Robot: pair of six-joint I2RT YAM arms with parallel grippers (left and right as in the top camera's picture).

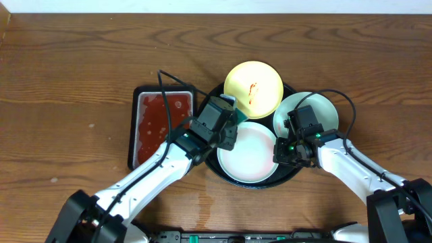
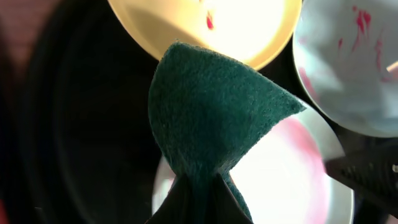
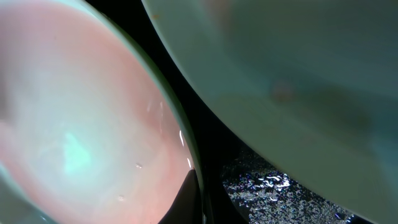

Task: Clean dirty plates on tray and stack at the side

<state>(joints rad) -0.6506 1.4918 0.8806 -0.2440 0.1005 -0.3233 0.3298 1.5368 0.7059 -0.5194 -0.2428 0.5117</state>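
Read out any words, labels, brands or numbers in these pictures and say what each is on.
None: no view shows readable text.
The black tray, the yellow plate, the front pale plate, the right mint plate, the green scouring pad and the small tray of red liquid bear no print.
The plates' red marks are sauce, not writing.

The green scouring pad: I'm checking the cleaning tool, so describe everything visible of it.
The scouring pad is dark green, coarse and fibrous, curled into a cone. The left claw pinches its lower end. It hangs above the black tray, between the yellow plate and the pink-smeared plate; contact with either is unclear.
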